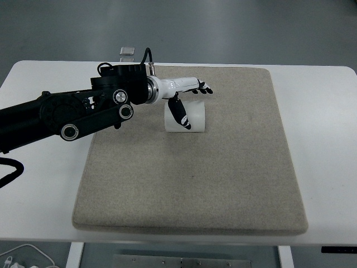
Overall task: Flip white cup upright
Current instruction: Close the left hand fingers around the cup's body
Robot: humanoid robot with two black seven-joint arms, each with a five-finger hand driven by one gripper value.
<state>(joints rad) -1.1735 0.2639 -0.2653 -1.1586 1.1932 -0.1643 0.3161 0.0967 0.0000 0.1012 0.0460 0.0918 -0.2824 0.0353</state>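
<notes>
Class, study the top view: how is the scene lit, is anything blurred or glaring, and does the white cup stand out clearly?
Top view: soft, even light, faint shadows, no strong glare; focus sharp throughout; the white cup blends little with the beige mat, though the left hand covers part of it; the white table looks bright.

On the white table (323, 145) lies a beige mat (223, 178). The left robot hand (187, 100), reaching in on a black arm (67, 111), is held open over the white cup (192, 120) on the mat.

White table (321, 145) carries a beige mat (223, 184) at frame centre; white cup (187, 117) rests on the mat's upper part.
</notes>
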